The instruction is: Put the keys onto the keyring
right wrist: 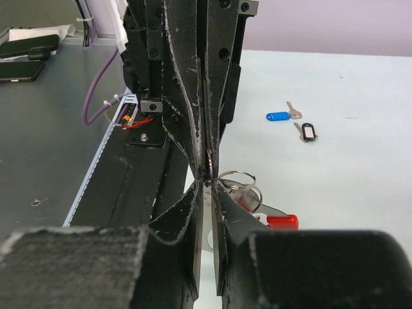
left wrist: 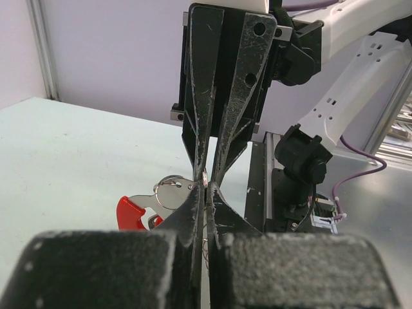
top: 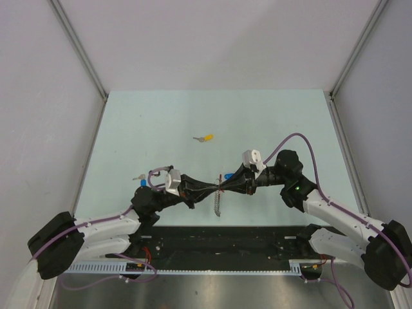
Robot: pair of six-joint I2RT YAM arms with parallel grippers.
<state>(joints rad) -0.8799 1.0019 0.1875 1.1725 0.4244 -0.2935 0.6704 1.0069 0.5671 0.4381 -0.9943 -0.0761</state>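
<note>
— Where do we see the keyring (left wrist: 170,192)?
— Near the middle of the tabletop (top: 161,116), clamped in our left end effector (left wrist: 205,191). The right end effector (right wrist: 209,186) is nearly together at it, and we cannot tell whether it grips.
— And the keys?
— Only overhead do we see the yellow key (top: 206,138), at twelve o'clock from the keyring. The right wrist shows a blue key (right wrist: 279,116).

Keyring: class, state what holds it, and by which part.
The left gripper pinches the keyring by its metal ring; whether the right gripper also grips it cannot be told.

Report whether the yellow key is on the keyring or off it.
Off. The yellow key lies by itself on the table, well apart from the keyring.
</note>
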